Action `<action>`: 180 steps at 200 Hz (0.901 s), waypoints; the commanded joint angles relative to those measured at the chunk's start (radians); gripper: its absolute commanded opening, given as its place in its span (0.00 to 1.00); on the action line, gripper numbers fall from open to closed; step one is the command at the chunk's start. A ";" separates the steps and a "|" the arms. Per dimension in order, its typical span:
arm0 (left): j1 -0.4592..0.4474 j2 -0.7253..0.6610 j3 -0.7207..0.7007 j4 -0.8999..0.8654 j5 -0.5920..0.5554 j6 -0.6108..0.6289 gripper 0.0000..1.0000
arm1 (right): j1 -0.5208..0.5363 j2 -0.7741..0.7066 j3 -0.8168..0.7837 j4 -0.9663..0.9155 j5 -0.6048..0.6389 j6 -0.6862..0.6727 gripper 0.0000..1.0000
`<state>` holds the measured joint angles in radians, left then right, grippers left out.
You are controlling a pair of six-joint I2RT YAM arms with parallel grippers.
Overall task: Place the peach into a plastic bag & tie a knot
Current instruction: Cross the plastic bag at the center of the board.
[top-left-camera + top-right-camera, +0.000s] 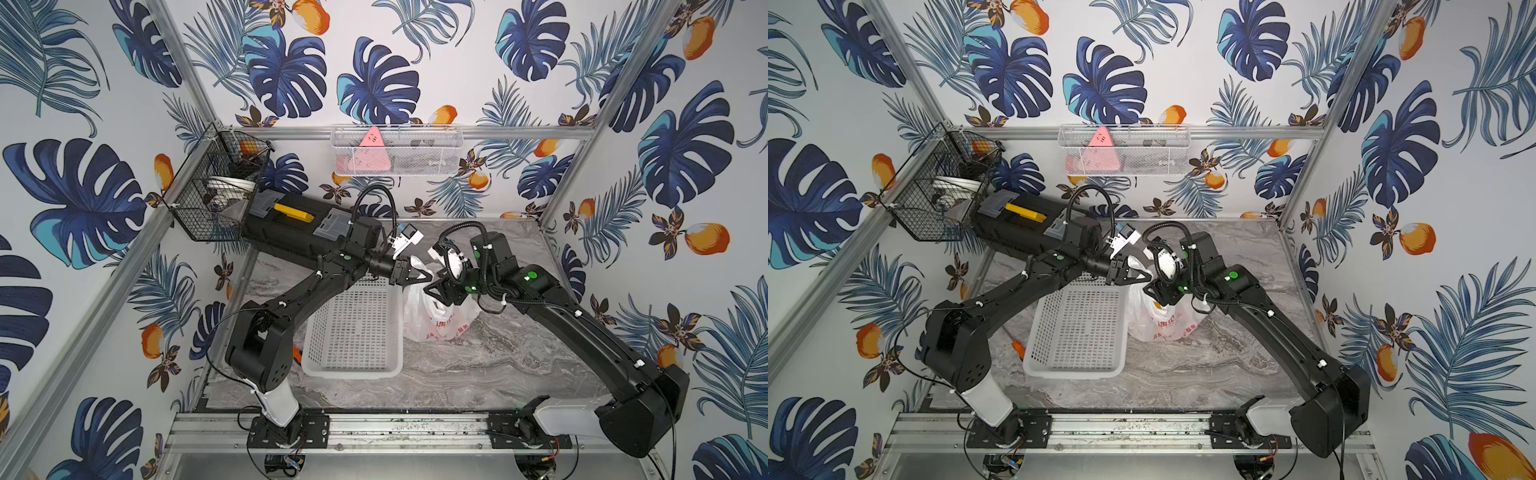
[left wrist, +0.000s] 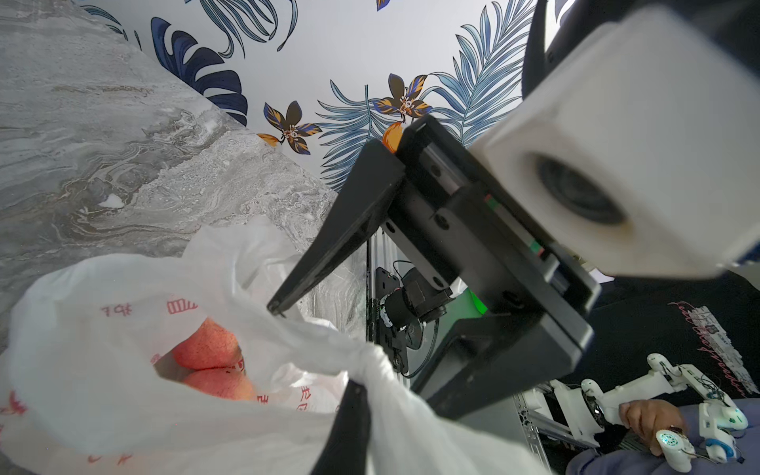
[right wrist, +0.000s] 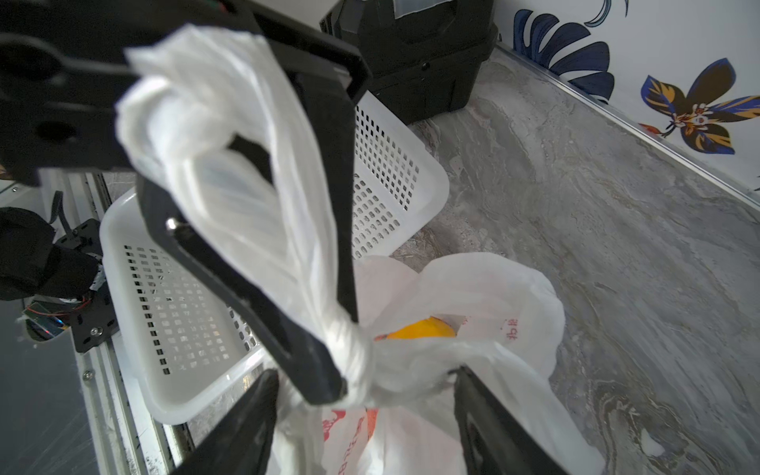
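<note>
Plastic bag (image 1: 432,320) knotted

It sat on the counter (image 1: 478,374) beside the white basket (image 1: 353,332), peach (image 2: 209,345) inside, knot (image 3: 353,357) formed. Left hand (image 1: 422,276) pinched its handle (image 3: 230,164); right hand (image 1: 432,291) stood spread. Seemingly only tightening and release remained

plastic bag (image 1: 432,322), red Chinese lettering (unreadable)

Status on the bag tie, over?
Left gripper shut on bag handles above knot. Right gripper open, fingers straddling the neck. Peach inside. Basket beside bag, not in the way.
</note>
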<state>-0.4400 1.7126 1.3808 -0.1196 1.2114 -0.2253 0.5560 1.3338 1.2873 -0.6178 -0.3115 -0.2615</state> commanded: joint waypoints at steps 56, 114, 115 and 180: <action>-0.002 0.002 0.032 -0.069 0.032 0.089 0.08 | 0.001 -0.032 0.079 -0.102 -0.001 -0.130 0.70; -0.005 -0.008 0.023 -0.063 0.043 0.087 0.08 | 0.001 0.035 0.068 -0.096 -0.026 -0.154 0.66; -0.006 -0.008 0.023 -0.063 0.044 0.087 0.08 | 0.001 0.036 0.068 -0.096 -0.026 -0.154 0.65; -0.009 -0.004 0.027 -0.079 0.035 0.097 0.07 | 0.001 0.064 0.059 -0.028 -0.046 -0.092 0.64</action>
<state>-0.4484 1.7138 1.4006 -0.1829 1.2304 -0.1570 0.5552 1.3933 1.3453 -0.6731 -0.3416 -0.3733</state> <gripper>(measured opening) 0.078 0.643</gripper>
